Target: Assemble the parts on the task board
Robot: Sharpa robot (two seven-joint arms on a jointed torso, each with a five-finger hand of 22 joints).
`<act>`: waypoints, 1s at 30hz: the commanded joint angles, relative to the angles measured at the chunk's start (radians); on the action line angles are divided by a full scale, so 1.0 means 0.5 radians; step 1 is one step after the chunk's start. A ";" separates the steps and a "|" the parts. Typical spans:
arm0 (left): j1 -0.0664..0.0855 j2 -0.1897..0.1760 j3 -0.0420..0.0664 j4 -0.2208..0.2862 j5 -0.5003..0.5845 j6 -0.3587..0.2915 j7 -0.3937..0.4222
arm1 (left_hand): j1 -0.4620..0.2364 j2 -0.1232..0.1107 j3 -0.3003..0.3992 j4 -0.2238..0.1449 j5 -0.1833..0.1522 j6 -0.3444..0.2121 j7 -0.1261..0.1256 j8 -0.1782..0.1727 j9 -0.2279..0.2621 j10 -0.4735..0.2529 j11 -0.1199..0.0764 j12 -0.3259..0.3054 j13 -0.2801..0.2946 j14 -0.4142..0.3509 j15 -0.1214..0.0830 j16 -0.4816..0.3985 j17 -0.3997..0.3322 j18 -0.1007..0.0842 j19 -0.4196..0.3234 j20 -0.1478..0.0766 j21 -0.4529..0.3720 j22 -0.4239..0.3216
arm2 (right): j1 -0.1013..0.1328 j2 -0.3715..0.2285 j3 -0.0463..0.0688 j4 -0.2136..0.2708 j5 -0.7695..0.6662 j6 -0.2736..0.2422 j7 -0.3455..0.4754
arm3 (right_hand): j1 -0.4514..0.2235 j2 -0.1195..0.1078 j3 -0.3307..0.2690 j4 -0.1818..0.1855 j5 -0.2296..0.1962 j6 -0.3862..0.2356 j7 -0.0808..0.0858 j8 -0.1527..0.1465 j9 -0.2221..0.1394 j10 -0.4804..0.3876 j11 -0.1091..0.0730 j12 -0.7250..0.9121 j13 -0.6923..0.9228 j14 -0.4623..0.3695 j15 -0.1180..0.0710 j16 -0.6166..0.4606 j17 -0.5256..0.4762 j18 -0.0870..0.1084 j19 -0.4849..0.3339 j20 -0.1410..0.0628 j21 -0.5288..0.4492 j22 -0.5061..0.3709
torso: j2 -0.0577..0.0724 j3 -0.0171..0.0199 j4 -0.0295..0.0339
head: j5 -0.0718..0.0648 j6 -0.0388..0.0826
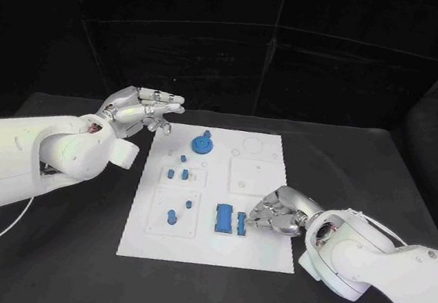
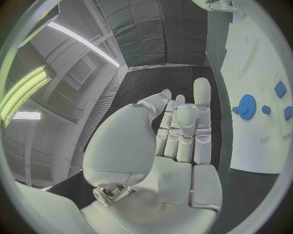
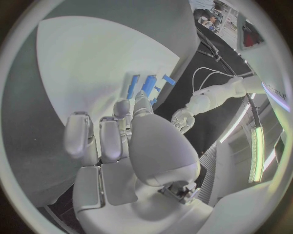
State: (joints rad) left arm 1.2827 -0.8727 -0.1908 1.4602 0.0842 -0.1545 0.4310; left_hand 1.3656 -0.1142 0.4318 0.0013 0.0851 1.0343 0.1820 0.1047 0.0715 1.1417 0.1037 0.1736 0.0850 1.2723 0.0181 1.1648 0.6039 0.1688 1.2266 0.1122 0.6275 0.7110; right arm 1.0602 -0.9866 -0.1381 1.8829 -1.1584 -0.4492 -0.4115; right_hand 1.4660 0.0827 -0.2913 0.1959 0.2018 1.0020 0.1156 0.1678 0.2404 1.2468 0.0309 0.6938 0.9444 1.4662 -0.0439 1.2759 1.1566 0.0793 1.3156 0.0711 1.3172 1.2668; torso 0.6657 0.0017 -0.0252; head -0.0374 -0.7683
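Nearest me, my right hand (image 1: 280,214) is moving by the blue bars (image 1: 231,220), grip undeterminable; left hand (image 1: 141,112) hangs open, empty; a nudge risks scattering loose parts.

Black curtains (image 1: 246,54) hang behind the black table (image 1: 79,110), and bright strip lights (image 2: 24,90) line the ceiling.

A black table (image 1: 58,243) carries the white task board (image 1: 253,254), which lies flat at its middle, long side running from the near edge toward the far side.
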 commanded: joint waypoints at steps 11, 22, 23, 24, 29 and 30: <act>-0.002 0.061 -0.050 -0.113 0.085 -0.078 0.176 | -0.094 -0.004 -0.102 0.066 0.005 0.041 -0.052 0.043 0.005 0.037 -0.025 0.030 -0.007 -0.282 -0.004 -0.325 -0.379 0.030 -0.185 0.014 -0.170 -0.088 | 0.173 0.182 0.006 -0.577 1.549 0.209 1.485 | 0.390 0.143 0.034 -0.126 -0.081 -0.068 0.175 -0.180 -0.096 -0.360 0.194 -1.096 -1.117 -0.734 0.243 -1.915 -1.525 0.196 -0.944 0.202 -1.580 -1.327 | -0.117 -0.0243 0.007 | -0.045 0.221; -0.048 0.310 -0.053 -0.570 0.058 -0.121 0.134 | -0.161 -0.049 -0.200 0.169 0.005 -0.088 -0.004 -0.082 -0.015 -0.142 0.123 -0.221 -0.047 -0.723 0.249 -1.585 -0.905 -0.047 -0.934 0.224 -0.925 -0.595 | 0.188 0.641 0.007 -1.368 1.936 0.301 1.761 | 0.142 0.114 -0.047 -0.202 -0.057 -0.215 0.237 -0.207 -0.260 -0.518 0.321 -1.253 -1.599 -1.023 0.423 -2.420 -1.989 0.175 -1.120 0.387 -2.200 -1.792 | -0.186 -0.0285 0.000 | -0.018 0.366; -0.053 0.328 -0.053 -0.595 0.057 -0.147 0.132 | -0.209 -0.048 -0.272 0.206 0.011 -0.160 -0.052 -0.080 -0.014 -0.285 0.184 -0.205 -0.046 -0.796 0.308 -1.688 -0.948 -0.058 -1.045 0.265 -1.014 -0.657 | 0.188 0.666 0.007 -1.408 1.955 0.307 1.771 | 0.091 0.108 -0.049 -0.225 -0.067 -0.249 0.244 -0.206 -0.283 -0.572 0.335 -1.253 -1.648 -1.083 0.445 -2.425 -2.042 0.181 -1.148 0.406 -2.264 -1.841 | -0.192 -0.0266 0.001 | -0.011 0.373; -0.057 0.340 -0.053 -0.610 0.057 -0.169 0.132 | -0.237 -0.051 -0.315 0.229 0.008 -0.192 -0.062 -0.074 -0.017 -0.322 0.202 -0.215 -0.047 -0.830 0.321 -1.736 -0.967 -0.058 -1.085 0.283 -1.047 -0.683 | 0.188 0.683 0.007 -1.436 1.968 0.312 1.778 | 0.047 0.110 -0.055 -0.220 -0.074 -0.305 0.246 -0.214 -0.298 -0.606 0.345 -1.264 -1.670 -1.123 0.455 -2.428 -2.067 0.176 -1.163 0.420 -2.291 -1.861 | -0.193 -0.0259 0.000 | -0.007 0.375; -0.072 0.386 -0.052 -0.657 0.058 -0.260 0.139 | -0.209 0.007 -0.698 0.379 0.011 -0.305 -0.065 -0.082 -0.013 -0.508 0.172 -0.224 -0.045 -0.892 0.327 -1.999 -1.059 0.001 -1.538 0.354 -1.153 -0.976 | 0.188 0.746 0.008 -1.539 2.005 0.344 1.811 | -0.103 0.121 -0.044 -0.294 -0.096 -0.452 0.236 -0.220 -0.358 -0.684 0.353 -1.267 -1.765 -1.265 0.475 -2.435 -2.189 0.171 -1.171 0.435 -2.407 -1.963 | -0.188 -0.0245 0.005 | 0.009 0.413; -0.074 0.394 -0.052 -0.663 0.061 -0.269 0.141 | -0.189 0.021 -0.726 0.394 0.014 -0.305 -0.061 -0.082 -0.013 -0.508 0.165 -0.224 -0.045 -0.880 0.328 -2.021 -1.063 0.005 -1.529 0.358 -1.151 -0.985 | 0.188 0.754 0.009 -1.553 2.009 0.351 1.816 | -0.105 0.124 -0.041 -0.299 -0.095 -0.451 0.233 -0.220 -0.358 -0.686 0.353 -1.267 -1.765 -1.259 0.477 -2.434 -2.190 0.171 -1.170 0.435 -2.410 -1.966 | -0.186 -0.0250 0.005 | 0.012 0.417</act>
State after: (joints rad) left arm 1.2459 -0.6796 -0.2175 1.1320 0.1111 -0.2384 0.4859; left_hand 1.2598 -0.1042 0.0822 0.1930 0.0851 0.8841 0.1497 0.0665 0.0639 0.8902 0.1884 0.0657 0.0620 0.8280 0.1835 0.1630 0.0750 0.1621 0.4663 0.2898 0.0543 0.2248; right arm 1.1528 -0.6124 -0.1348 1.1140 -0.2099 -0.3110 0.4421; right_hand 1.4215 0.1440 -0.3120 0.0517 0.1569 0.7799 0.2017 0.0608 0.0620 0.9090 0.2071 0.0653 0.0624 0.8395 0.1929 0.0636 0.0635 0.1712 0.7325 0.2874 0.1158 0.2858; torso 0.5724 -0.0108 -0.0246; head -0.0339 -0.5667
